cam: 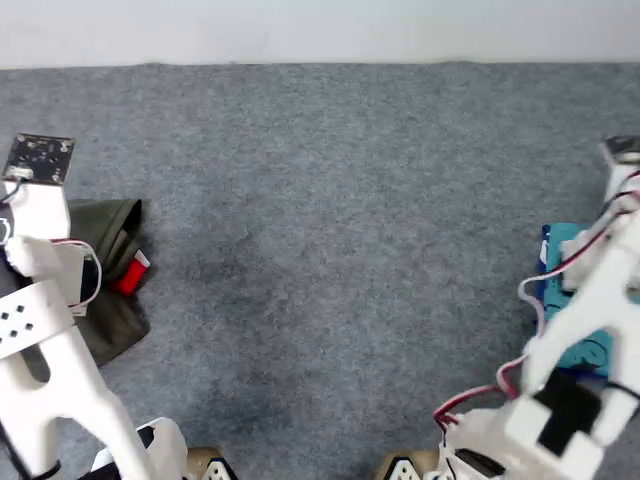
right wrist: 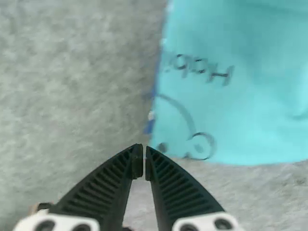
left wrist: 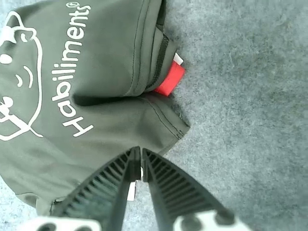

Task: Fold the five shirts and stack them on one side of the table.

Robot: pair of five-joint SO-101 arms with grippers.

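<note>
A dark olive shirt [left wrist: 82, 91] with white print lies folded at the table's left edge [cam: 112, 270], a small red tag sticking out from its edge [cam: 130, 274]. My left gripper [left wrist: 141, 161] hangs shut just above the olive shirt's near hem, holding nothing. A turquoise shirt [right wrist: 236, 82] with dark print lies folded at the right edge [cam: 580, 300], a blue layer [right wrist: 149, 124] peeking from beneath. My right gripper [right wrist: 143, 156] is shut and empty, hovering over the carpet beside that shirt's corner.
Grey carpet [cam: 330, 220] covers the whole tabletop between the folded shirts. The white arm bodies [cam: 50, 370] and their bases stand along the near edge. A pale wall runs along the far edge.
</note>
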